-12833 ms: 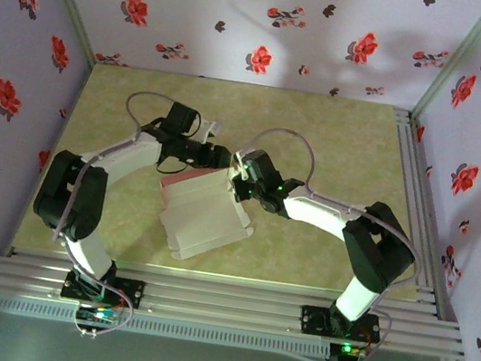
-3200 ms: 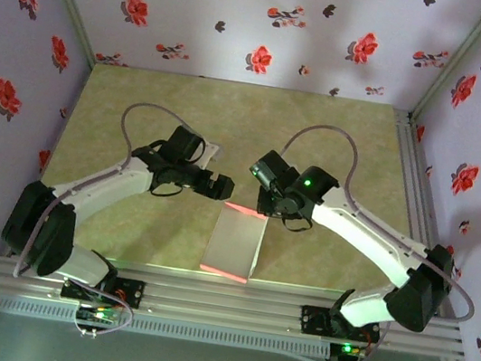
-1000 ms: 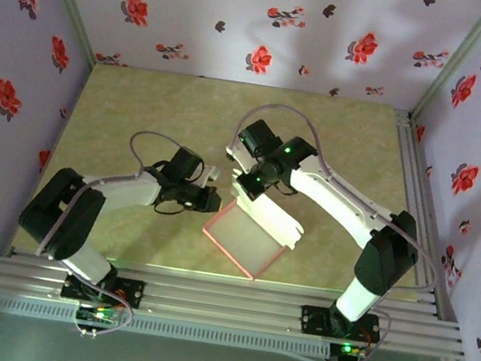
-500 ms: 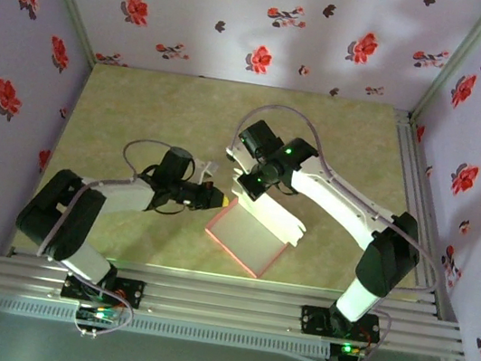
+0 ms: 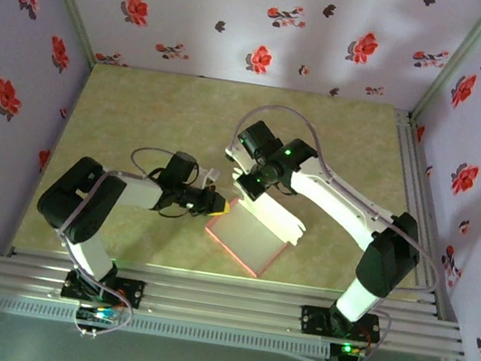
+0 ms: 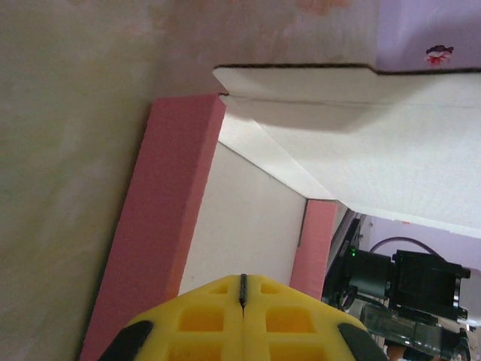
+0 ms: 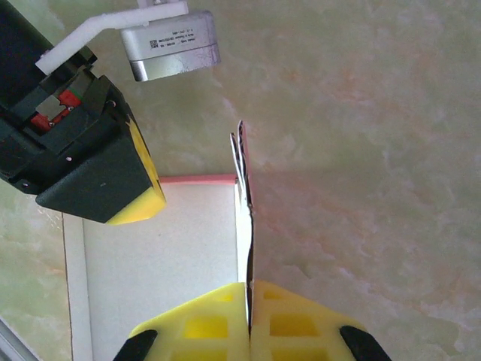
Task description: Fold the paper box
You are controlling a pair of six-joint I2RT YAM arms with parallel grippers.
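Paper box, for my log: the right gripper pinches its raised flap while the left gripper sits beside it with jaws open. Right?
No: the left gripper is shut, as the left wrist view shows; the right gripper does pinch the paper box.

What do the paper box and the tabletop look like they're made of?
The paper box looks like thin matte cardboard, whitish on one face, salmon-pink on the other: thin cut edges, crisp creases. The table seems smooth laminate or vinyl with a greenish marbled print; uncertain.
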